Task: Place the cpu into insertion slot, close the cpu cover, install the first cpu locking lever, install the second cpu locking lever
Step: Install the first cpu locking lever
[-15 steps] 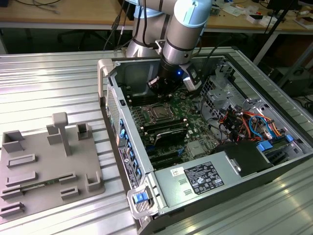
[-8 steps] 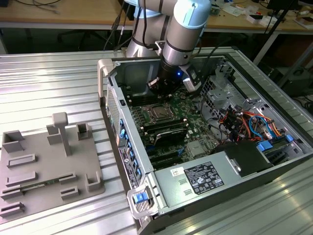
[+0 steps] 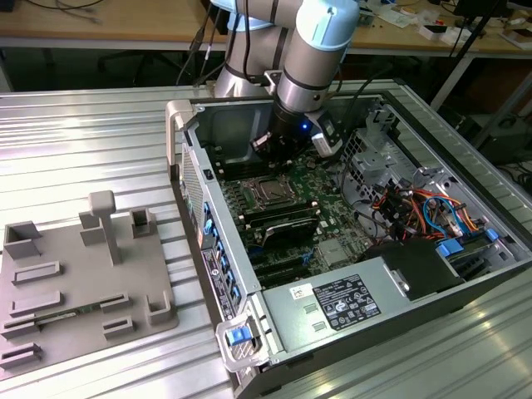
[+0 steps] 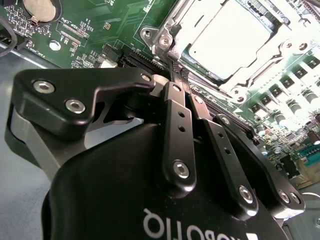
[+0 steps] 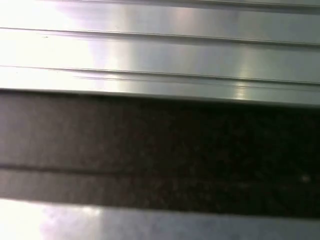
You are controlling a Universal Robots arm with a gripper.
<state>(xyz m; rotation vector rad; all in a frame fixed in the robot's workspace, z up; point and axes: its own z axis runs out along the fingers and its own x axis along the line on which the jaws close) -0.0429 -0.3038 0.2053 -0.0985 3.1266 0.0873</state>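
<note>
In the second wrist view the cpu point(image 4: 230, 35) lies flat in the insertion slot point(image 3: 268, 189), its pale silvery top showing through the window of the cpu cover point(image 4: 172, 25). The silver cover frame lies down around it. My gripper point(image 4: 176, 70) is shut, its black fingers point(image 4: 175, 115) meeting in a point right at the socket's corner, with nothing visibly between them. A thin metal lever point(image 4: 260, 70) runs along the socket's near edge. In the exterior view the gripper point(image 3: 264, 151) hangs low inside the open computer case, just behind the socket.
The green motherboard point(image 4: 100, 25) carries black memory slots point(image 3: 283, 220) in front of the socket and a coin battery point(image 4: 40, 7). A power supply point(image 3: 349, 303) and coloured cables point(image 3: 416, 208) sit at the exterior view's right. A grey fixture tray point(image 3: 83, 274) lies at its left.
</note>
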